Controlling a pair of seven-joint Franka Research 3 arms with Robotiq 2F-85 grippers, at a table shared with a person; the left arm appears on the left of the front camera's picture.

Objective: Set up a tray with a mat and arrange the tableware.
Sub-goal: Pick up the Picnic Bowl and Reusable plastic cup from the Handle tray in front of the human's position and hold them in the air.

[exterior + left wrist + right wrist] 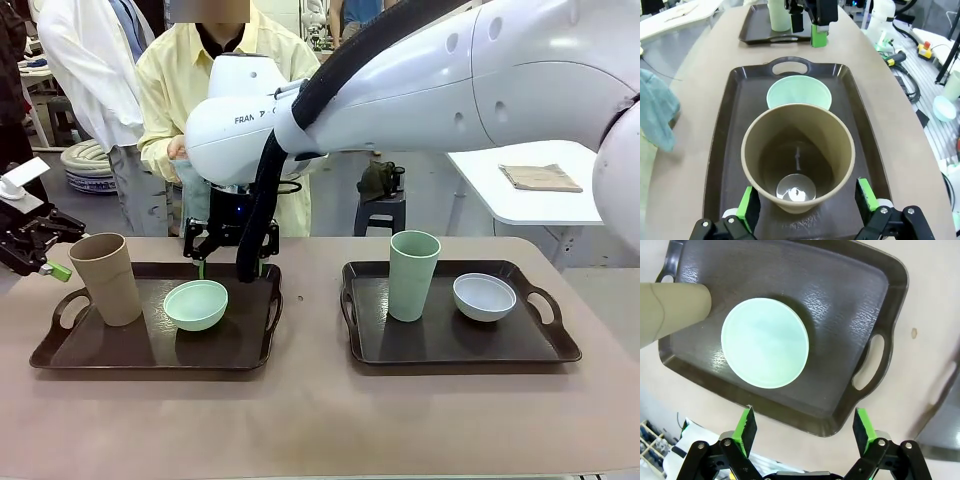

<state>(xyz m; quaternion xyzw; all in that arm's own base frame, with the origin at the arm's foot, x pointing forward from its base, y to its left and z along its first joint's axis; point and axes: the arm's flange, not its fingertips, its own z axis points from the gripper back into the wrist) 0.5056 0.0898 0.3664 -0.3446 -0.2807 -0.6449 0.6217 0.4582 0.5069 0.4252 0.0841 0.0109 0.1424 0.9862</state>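
The left dark tray (pixel 150 345) holds the tan tumbler (pixel 105 278) and the mint green bowl (pixel 196 304). The right tray (pixel 450 340) holds the sage green tumbler (pixel 413 275) and the pale blue-white bowl (pixel 484 296). My right gripper (pixel 232 262) reaches across and hangs open over the left tray's far edge; from its wrist, the mint bowl (pixel 765 342) lies just beyond the open gripper (pixel 805 432). My left gripper (pixel 40 250) waits open at the table's left edge. Its wrist view frames the tan tumbler (pixel 798 155) between the spread fingers of the gripper (pixel 807 205), with no touch visible.
A person in a yellow shirt stands behind the left tray holding a blue-grey cloth (pixel 193 195), which also appears as a cloth (pixel 657 112) beside the tray. A folded brown cloth (pixel 540 177) lies on a white side table at the back right. Bare tabletop lies between the trays.
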